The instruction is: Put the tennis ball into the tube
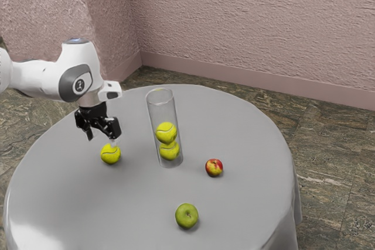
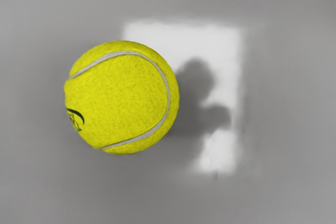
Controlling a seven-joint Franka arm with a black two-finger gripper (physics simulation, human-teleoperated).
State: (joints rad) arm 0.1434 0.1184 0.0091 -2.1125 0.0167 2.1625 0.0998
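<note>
Yellow ball [image 1: 110,154], gap to tube [image 1: 161,110], hand [image 1: 102,137] above

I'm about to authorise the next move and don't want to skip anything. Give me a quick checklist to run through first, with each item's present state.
1. Pincer open for the pick: ok, its fingers stand apart.
2. Loose tennis ball near the pincer: ok, it sits on the table just below it.
3. Ball gripped, ready to lift: not ok, the fingers are not closed on it.
4. Pincer exactly centred over the ball: cannot tell from these views.
5. Tube upright with space inside: ok, it stands with bare wall above its two balls.
6. Red apple and green apple out from between ball and tube: ok.
</note>
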